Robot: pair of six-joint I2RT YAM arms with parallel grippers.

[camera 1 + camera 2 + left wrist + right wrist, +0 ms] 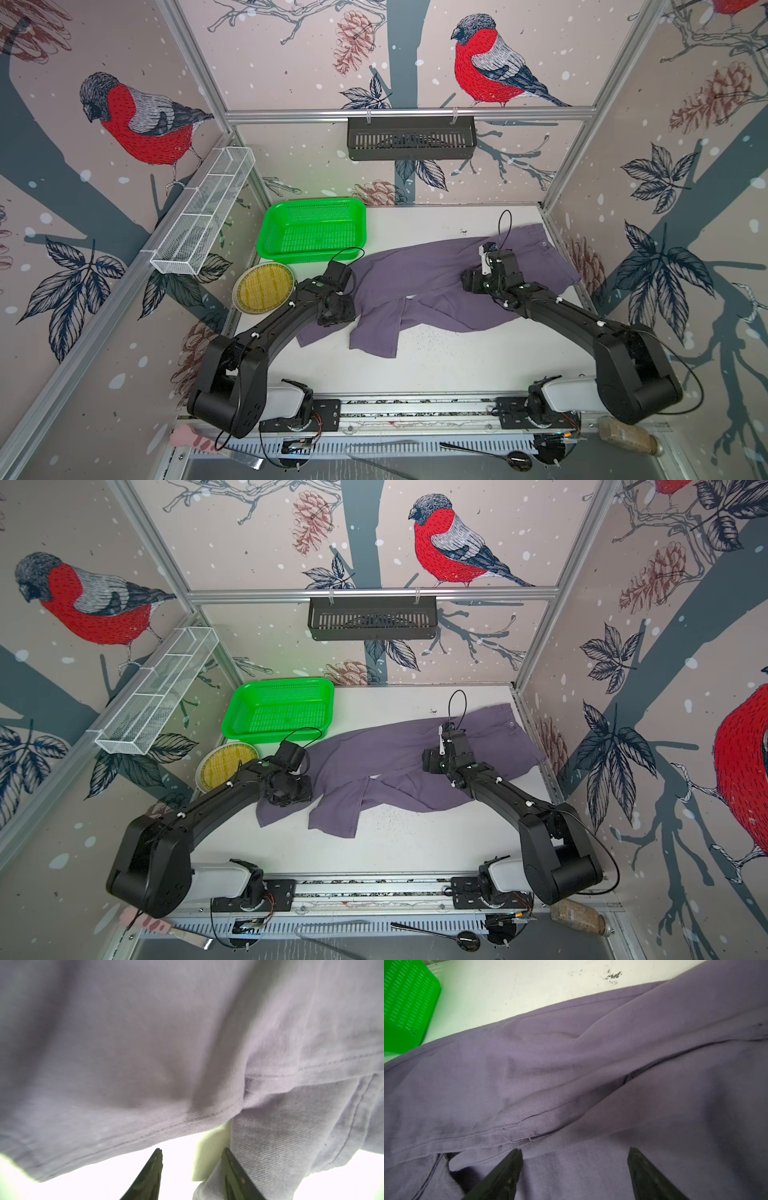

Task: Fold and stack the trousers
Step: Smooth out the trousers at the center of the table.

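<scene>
The trousers (436, 266) lie unfolded across the middle and right of the bench (457, 365), shown in both top views. The waistband (536, 237) sits at the far right corner, close to the side wall. The legs run from there toward the left, rumpled and crossing over each other near the middle. Two hem ends point toward the near side, one (372, 349) left of centre and the other (307, 336) just beside the left arm's wrist.

The left tool (192, 1150) hovers low over the left end of the cloth. Its fingers stand partly apart with bare bright bench between the tips. A fold of hem lies against one finger (234, 1167), but nothing is visibly pinched between the two.

The right tool (575, 1149) hangs over the upper part of the trousers (591, 1076), near where the leg seams meet. Its fingers are spread wide with flat cloth beneath them, gripping nothing.

The green basket (316, 203) stands at the far left of the bench with its near edge just beside the trouser leg; a corner of it (406, 1005) also shows in the right wrist view. A round dish (237, 291) with a yellow ribbed inside sits in front of the basket, next to the left arm.
</scene>
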